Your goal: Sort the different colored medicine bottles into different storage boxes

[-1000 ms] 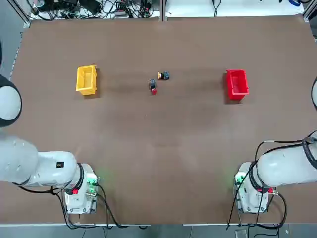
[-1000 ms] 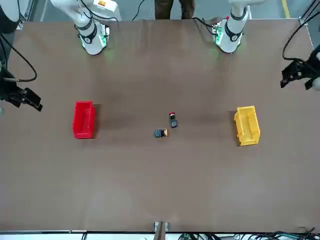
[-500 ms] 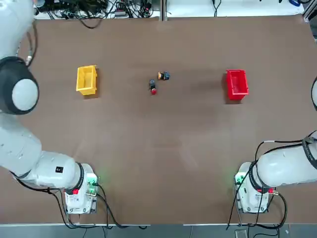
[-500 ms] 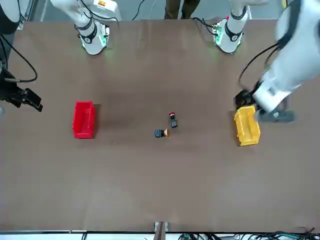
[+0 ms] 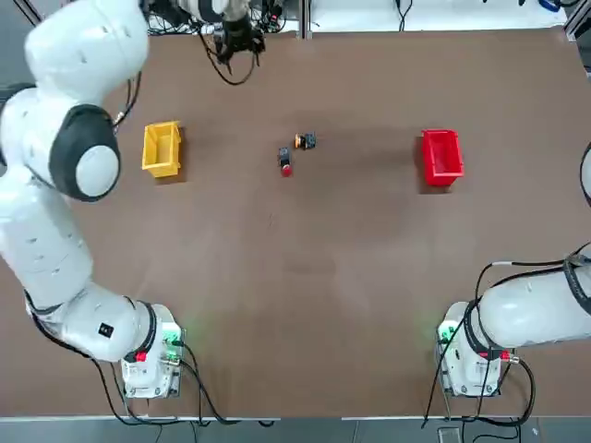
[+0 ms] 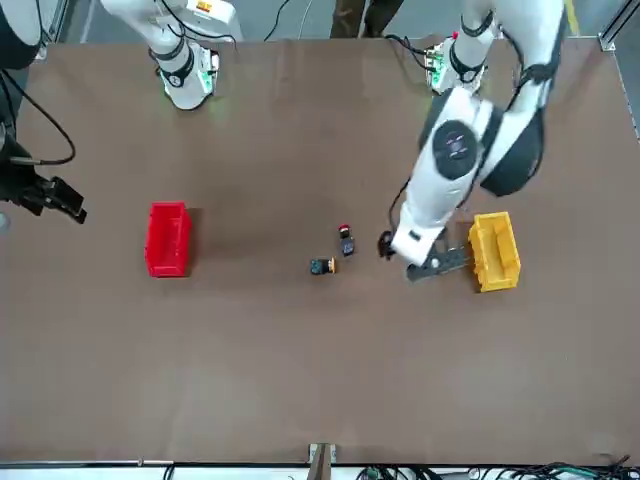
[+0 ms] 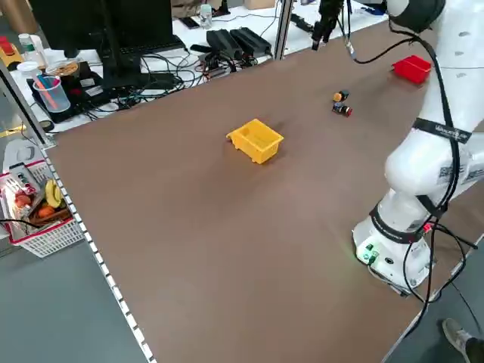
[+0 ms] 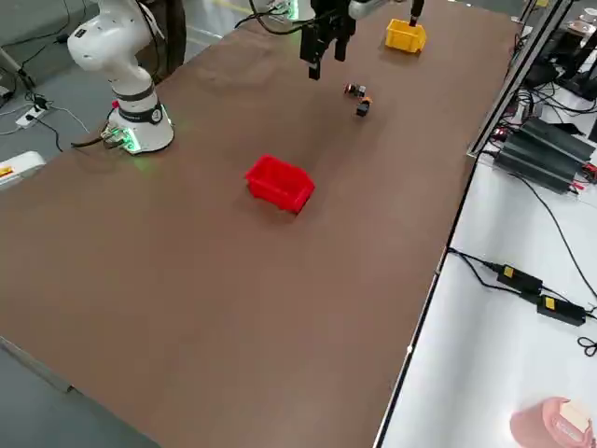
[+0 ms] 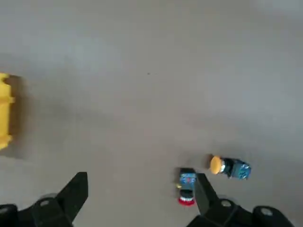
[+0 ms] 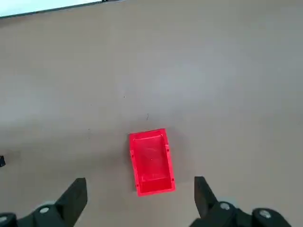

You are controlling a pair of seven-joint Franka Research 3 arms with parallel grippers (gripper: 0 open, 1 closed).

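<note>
Since half a second ago the left arm has swung out from beside the bin toward mid-table, and the left claw [image 9: 138, 202] now hangs above the brown table [image 5: 305, 277] with its two fingers spread wide, holding nothing.

Below it, close by one finger, lie the two tiny dark medicine bottles, just beside each other. The red-capped bottle [image 9: 186, 187] lies nearest that finger, its long axis running toward and away from the robot, red cap toward the arm bases. The bottle with the orange-yellow end [image 9: 229, 167] lies a little farther off, crosswise to the first, its coloured end turned toward the claw's other side, where the small bright yellow open-top plastic bin [image 9: 4, 111] stands well apart. Each bottle carries a blue patch; any lettering there is too small to read.

The right claw [image 10: 137, 203], fingers also spread and empty, hangs at its own table edge, with the bright red plastic bin [image 10: 151, 162] below and ahead of it.
</note>
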